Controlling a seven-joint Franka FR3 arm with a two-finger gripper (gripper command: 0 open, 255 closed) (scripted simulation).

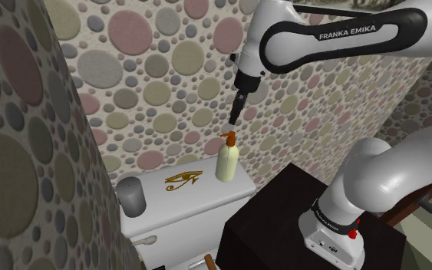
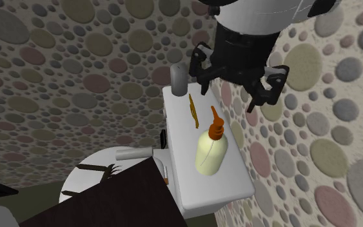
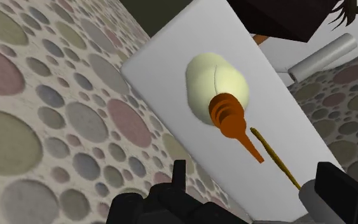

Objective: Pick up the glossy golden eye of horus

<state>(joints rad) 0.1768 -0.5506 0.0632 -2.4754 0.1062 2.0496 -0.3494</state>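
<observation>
Approach stage of the pick: the black gripper hangs in the air above the cream soap bottle, well clear of the white tank lid, with its two fingers standing apart and nothing between them. The golden eye stands upright on the lid, untouched, between the bottle and a grey cylinder near the lid's far end in the shoulder view's left. It is a thin openwork emblem of brow, eye and curling tail, bright yellow-gold. Side-on, in the second exterior view, the emblem reads as a narrow gold strip just beyond the bottle's orange pump. By my reading nothing has been grasped yet. The next move likely calls for a shift sideways off the bottle until the fingers straddle the emblem, then a straight descent almost to the lid. The piece sits so low that a shallow bite may slip, and the pump stands close enough to be knocked.
</observation>
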